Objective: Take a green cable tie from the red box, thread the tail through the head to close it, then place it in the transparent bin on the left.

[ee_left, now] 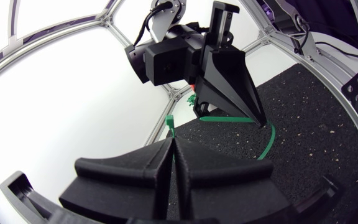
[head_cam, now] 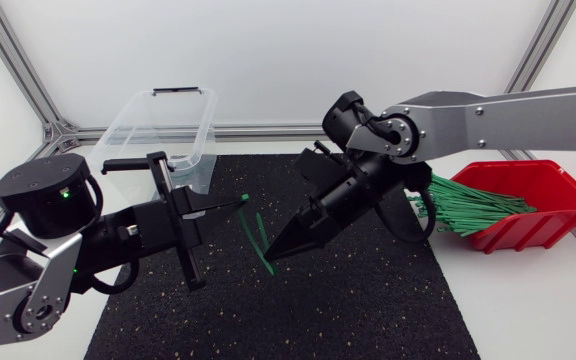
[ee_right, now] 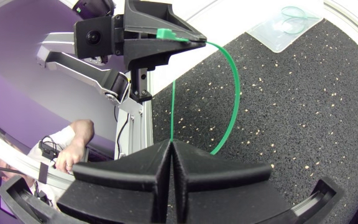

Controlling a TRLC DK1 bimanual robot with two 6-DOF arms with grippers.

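We judge the step in hand to be the threading: one green cable tie [head_cam: 259, 235] is out of the red box [head_cam: 543, 225] and is held between both hands above the black mat [head_cam: 368, 300] on the surface.

Our left hand [head_cam: 230, 204] is pinched narrow on the head [ee_right: 165, 33], which sits just at its fingertips with the strap leaving sideways. Our right hand [head_cam: 274, 254] is also closed tight, gripping the strap further along. The tail [ee_right: 172, 106] stands straight out ahead of its tips, pointing at the left hand, and the rest of the tie bows in an arc beside the two hands. We cannot tell whether the tail's tip has entered the head yet. In the right wrist view it runs up close under the left fingers, but the meeting point is hidden.

The next move, as we see it, calls for fine alignment. The tail must be square to the slot in the head, then pushed through along its own line while the left hand holds the head steady. The strap is springy, so a small misaim could make it buckle or slide past.

The transparent bin [head_cam: 133, 125] waits behind the left hand, and the bundle of ties [head_cam: 468, 205] lies in the red box behind the right hand.
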